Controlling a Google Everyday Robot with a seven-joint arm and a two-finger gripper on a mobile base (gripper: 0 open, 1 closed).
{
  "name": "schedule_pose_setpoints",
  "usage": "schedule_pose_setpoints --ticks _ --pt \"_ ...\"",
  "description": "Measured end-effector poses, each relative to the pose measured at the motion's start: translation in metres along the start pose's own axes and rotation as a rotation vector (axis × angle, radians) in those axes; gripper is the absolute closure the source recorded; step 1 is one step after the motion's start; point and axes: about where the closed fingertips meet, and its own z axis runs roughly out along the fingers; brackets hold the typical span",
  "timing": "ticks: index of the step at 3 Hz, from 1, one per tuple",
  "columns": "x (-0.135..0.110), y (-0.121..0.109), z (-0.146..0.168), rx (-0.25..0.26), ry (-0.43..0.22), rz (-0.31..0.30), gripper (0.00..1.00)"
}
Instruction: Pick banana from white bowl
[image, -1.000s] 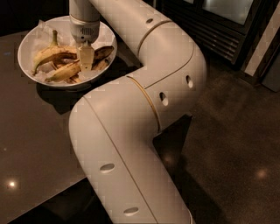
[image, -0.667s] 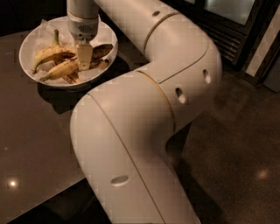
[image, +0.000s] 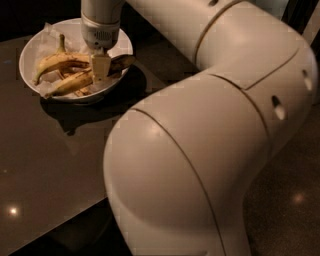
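Note:
The white bowl (image: 29, 52), lined with crinkled white paper, stands at the top left on the dark table. The banana (image: 70, 83), long, yellow with dark-brown streaks and a blackened right end, lies across the bowl. My gripper (image: 100, 68) reaches straight down from above and sits at the middle of this banana, touching or very near it. Its wrist hides part of the bowl's far side.
A shorter curved yellow banana (image: 56, 62) with an upright green stem lies in the bowl just behind the long one. My bulky white arm (image: 200, 150) fills the centre and right of the view. The dark glossy table (image: 45, 165) ends at a front edge at lower left.
The gripper has stayed over the bowl's middle and sits a little higher on the long banana. The arm's elbow has swung closer and now fills more of the view.

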Motion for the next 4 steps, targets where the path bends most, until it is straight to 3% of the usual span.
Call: schedule_pose_setpoints --ticks 1,3,4 --pt "-0.011 0.003 -0.003 0.023 0.001 -0.007 1.00" --pt "-0.020 0.055 -0.051 0.145 -0.025 0.078 1.00" --pt "-0.018 0.063 -0.054 0.149 -0.028 0.093 1.00"
